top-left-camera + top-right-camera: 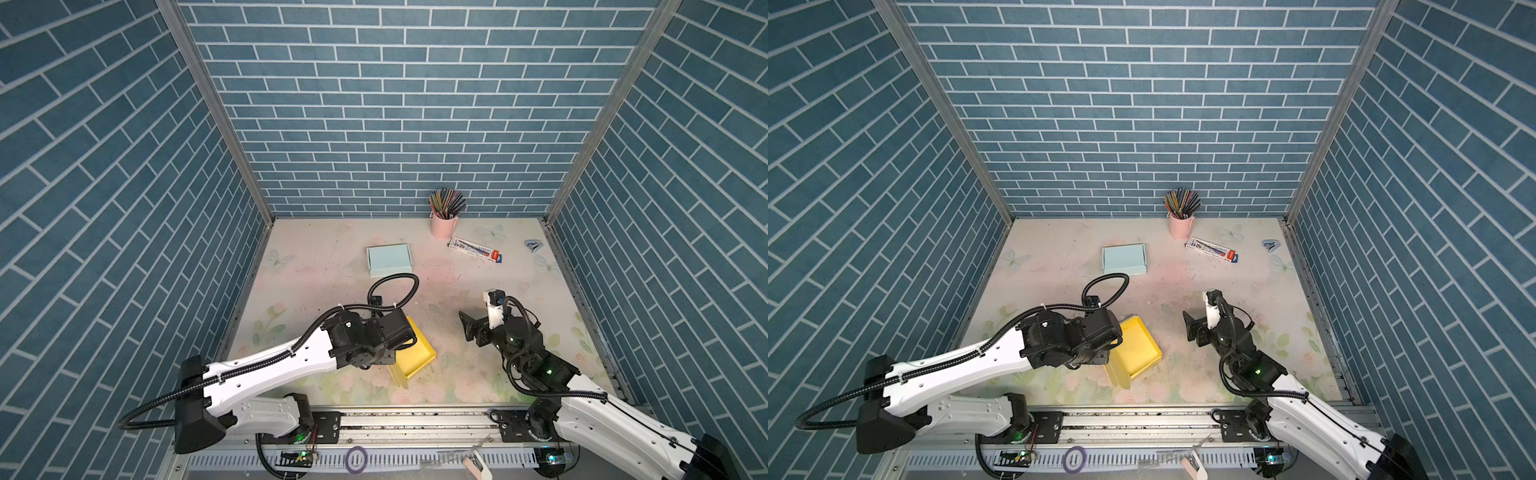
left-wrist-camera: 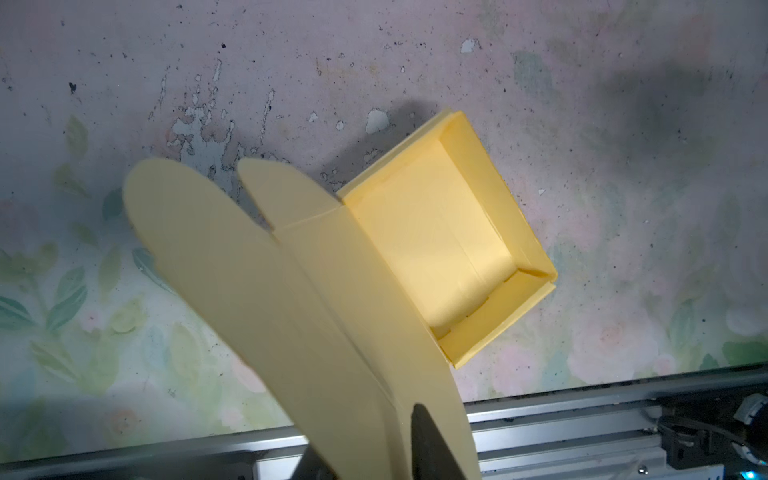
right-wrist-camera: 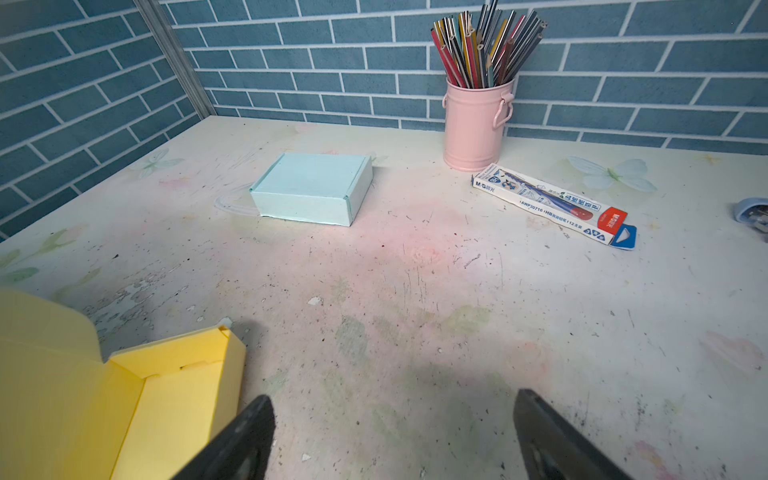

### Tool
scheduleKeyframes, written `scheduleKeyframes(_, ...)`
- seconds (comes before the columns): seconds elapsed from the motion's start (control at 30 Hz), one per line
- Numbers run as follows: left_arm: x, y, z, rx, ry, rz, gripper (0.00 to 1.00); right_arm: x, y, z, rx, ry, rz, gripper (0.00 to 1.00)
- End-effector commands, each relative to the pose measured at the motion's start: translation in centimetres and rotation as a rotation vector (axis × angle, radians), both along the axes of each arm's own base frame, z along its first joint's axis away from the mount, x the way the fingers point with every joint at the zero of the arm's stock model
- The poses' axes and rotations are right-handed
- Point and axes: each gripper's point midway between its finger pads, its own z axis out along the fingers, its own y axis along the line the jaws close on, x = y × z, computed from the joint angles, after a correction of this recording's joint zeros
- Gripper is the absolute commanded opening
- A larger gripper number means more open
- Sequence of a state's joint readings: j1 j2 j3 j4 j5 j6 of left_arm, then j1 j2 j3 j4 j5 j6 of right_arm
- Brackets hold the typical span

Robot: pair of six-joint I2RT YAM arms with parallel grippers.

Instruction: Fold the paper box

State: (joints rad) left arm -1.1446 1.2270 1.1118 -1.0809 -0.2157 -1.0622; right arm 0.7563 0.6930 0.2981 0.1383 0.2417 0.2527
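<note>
Yellow paper box [image 1: 419, 353] sits near the front middle of the table [image 1: 316, 266], its tray already walled and its lid flap [image 2: 324, 299] standing up. The left gripper [image 2: 365, 436] has a finger on each side of that flap and is closing on it. The right gripper [image 3: 395, 436] hovers just right of the box with its jaws wide apart and empty. The likeliest trouble seems to be the tray. Nothing pins it down, so swinging the lid over could drag or tip the light box instead of bending the hinge crease. A grip on thin paper may also buckle the flap away from its crease. The rounded tabs could catch on the tray walls rather than tuck inside. Counted, there are two paper boxes, this yellow one and a closed pale blue box [image 1: 388, 259]. There are two rounded tabs on the lid, one pink bucket of pencils [image 1: 444, 226], one pencil carton [image 1: 476, 249] and one small blue object [image 1: 534, 245] too small to name.
</note>
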Motion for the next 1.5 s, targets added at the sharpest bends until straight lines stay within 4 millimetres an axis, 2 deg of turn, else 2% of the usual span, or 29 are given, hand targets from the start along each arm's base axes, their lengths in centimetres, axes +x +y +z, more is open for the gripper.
scheduleKeyframes(0.0,0.6,0.5,0.1,0.005,-0.024,0.019,0.21,0.2,-0.4,1.1,-0.005,-0.023,-0.017,0.9)
scheduleKeyframes(0.27,2.0,-0.3,-0.1,-0.001,-0.027,-0.028,0.01,-0.2,-1.2,1.7,-0.002,-0.048,-0.033,0.9)
scheduleKeyframes(0.43,3.4,-0.9,0.3,-0.015,-0.029,-0.072,0.0,-0.4,-1.5,2.1,0.001,-0.073,-0.031,0.9)
scheduleKeyframes(0.53,4.9,-1.6,1.6,-0.021,-0.048,-0.165,0.0,-0.7,-1.1,2.2,0.008,-0.102,0.001,0.91)
scheduleKeyframes(0.63,5.4,-3.7,2.9,-0.056,-0.024,-0.381,0.0,-1.3,0.3,3.3,0.052,-0.178,0.092,0.92)
scheduleKeyframes(0.83,5.0,-5.4,4.9,0.004,-0.059,-0.729,0.0,-4.7,4.5,6.4,0.112,-0.429,0.417,0.97)
scheduleKeyframes(1.0,4.6,-6.4,5.9,0.013,-0.048,-0.9,0.0,-5.0,7.2,5.6,-0.005,-0.447,0.586,0.98)
scheduleKeyframes(1.1,4.2,-6.6,5.8,0.023,-0.029,-0.973,0.0,-5.2,8.7,4.8,-0.016,-0.378,0.728,0.97)
scheduleKeyframes(1.33,2.5,-6.2,6.8,-0.015,-0.045,-1.077,0.0,-4.6,9.7,4.6,-0.014,-0.301,0.845,0.92)
scheduleKeyframes(1.47,2.1,-5.8,7.1,-0.027,-0.058,-1.1,0.0,-4.8,10.6,4.1,-0.013,-0.254,0.917,0.8)
